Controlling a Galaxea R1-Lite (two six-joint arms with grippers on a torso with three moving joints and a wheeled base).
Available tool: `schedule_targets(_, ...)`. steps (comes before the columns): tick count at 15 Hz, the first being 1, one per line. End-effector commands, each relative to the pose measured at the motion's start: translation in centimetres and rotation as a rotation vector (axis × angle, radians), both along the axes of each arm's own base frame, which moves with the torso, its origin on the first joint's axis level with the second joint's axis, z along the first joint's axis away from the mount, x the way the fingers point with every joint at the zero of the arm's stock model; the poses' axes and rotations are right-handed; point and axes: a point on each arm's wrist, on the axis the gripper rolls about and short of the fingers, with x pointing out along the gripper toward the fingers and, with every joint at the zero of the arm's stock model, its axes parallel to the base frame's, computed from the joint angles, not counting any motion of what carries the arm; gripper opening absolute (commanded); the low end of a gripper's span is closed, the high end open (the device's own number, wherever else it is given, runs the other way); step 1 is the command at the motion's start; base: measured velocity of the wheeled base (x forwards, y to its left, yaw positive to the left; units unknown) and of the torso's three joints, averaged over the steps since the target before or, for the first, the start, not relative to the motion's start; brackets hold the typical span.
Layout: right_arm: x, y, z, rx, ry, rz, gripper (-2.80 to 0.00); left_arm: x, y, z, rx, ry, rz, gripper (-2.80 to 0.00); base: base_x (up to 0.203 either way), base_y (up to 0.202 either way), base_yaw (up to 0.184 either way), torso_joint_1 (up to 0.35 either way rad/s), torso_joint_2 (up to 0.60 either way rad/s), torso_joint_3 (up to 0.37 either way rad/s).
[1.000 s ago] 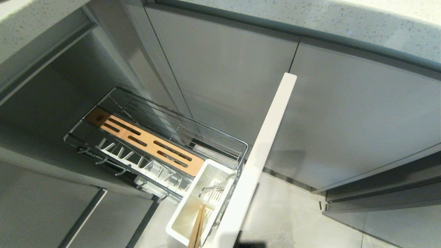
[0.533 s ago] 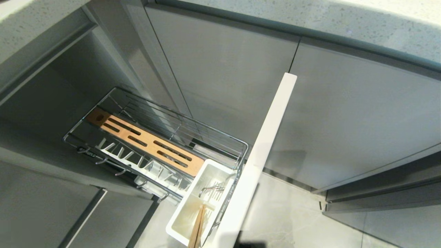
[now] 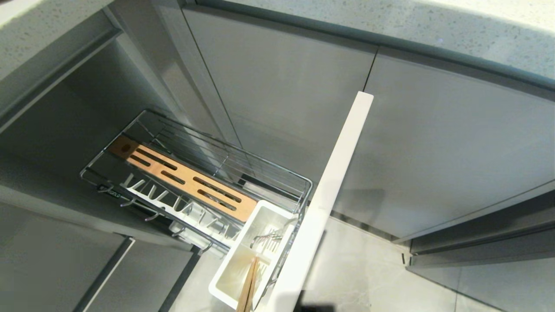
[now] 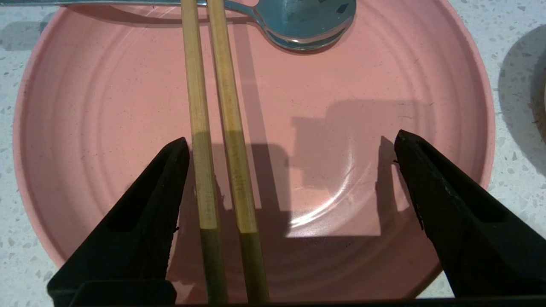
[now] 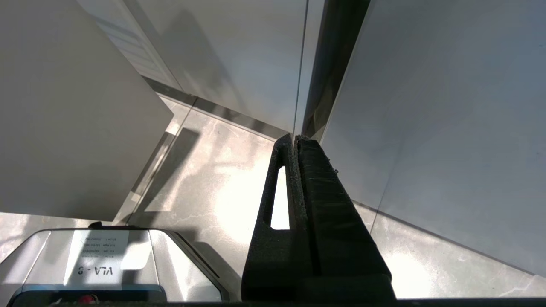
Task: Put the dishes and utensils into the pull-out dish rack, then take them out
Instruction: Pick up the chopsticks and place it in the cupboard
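speckled white countertop (image 4: 17, 264) carries the pink plate (image 4: 106, 128); grey floor (image 3: 368, 268) lies below the cabinets.

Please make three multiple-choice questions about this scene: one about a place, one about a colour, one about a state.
1. Where do the chopsticks under the left end effector lie?
A. on the pink plate
B. on the floor
C. on the wooden board

2. What colour is the utensil tub in the pull-out dish rack?
A. black
B. white
C. red

3. How is the right end effector?
A. wide open
B. holding a bowl
C. shut, empty

Answers: 1 A, they cross the plate; 2 B, its walls are white; 3 C, its fingers press together.
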Motion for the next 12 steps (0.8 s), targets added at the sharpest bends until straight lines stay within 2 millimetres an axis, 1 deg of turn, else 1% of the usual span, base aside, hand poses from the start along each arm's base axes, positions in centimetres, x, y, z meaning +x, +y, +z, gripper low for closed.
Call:
schedule_targets(1, 0.02, 0.00, -0.04, 0.000, 0.002, 0.001, -2.80, 0.20, 0.10, -0.11, -0.004, 0.008, 0.006, 0.00, 0.000, 0.000, 0.000, 0.000, 0.00, 0.000)
schedule_targets(3, 0.02, 0.00, -0.04, 0.000, 0.002, 0.001, -2.80, 0.28, 0.14, -0.16, -0.005, 0.011, 0.007, 0.00, 0.000, 0.000, 0.000, 0.000, 0.00, 0.000)
schedule_targets(4, 0.02, 0.00, -0.04, 0.000, 0.002, 0.001, -2.80, 0.29, 0.19, -0.14, -0.005, 0.009, 0.010, -2.80, 0.000, 0.000, 0.000, 0.000, 0.00, 0.000)
schedule_targets(12, 0.02, 0.00, -0.04, 0.000, 0.002, 0.001, -2.80, 0.22, 0.28, 0.08, -0.003, -0.002, 0.014, -2.80, 0.000, 0.000, 0.000, 0.000, 0.00, 0.000)
